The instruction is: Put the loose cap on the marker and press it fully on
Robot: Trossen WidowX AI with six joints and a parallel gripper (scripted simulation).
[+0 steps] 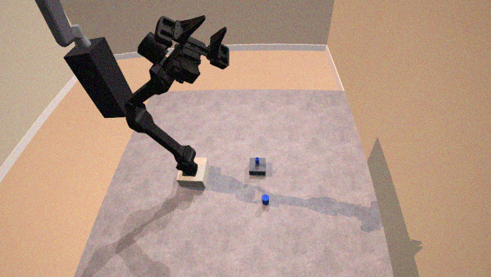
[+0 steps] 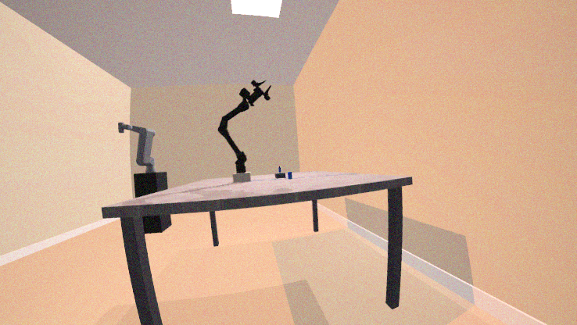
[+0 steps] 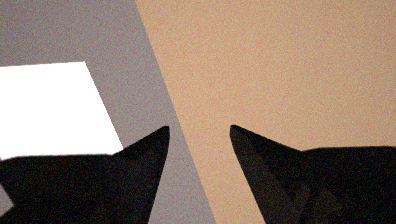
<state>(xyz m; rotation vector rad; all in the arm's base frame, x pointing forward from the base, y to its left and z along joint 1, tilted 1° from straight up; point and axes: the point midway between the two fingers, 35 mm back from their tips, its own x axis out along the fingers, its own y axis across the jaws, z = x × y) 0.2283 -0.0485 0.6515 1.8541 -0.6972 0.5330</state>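
So the arm is reared way up over the table (image 1: 309,137), bolted to a pale base block (image 1: 193,174) near the middle of the grey top. The gripper (image 1: 209,32) is high in the air, pointing up and away from everything, and its two pointed fingers are parted about halfway with nothing between them (the wrist view just shows wall and ceiling through the gap, plus a bright ceiling light (image 3: 50,105)). So the claw is released, gripping nothing.

The marker (image 1: 257,160) stands upright in its dark holder block (image 1: 257,168), off to one side of the arm's base and well apart from it. The blue cap (image 1: 265,199) stands on the table by itself, near the holder but not touching it, on the side nearer the top camera. It's not on the marker.

From the exterior view you can also spot a grey second arm (image 2: 141,145) on a black pedestal (image 2: 150,189) beyond the table, out by the wall. The marker and cap look tiny there, so no detail.
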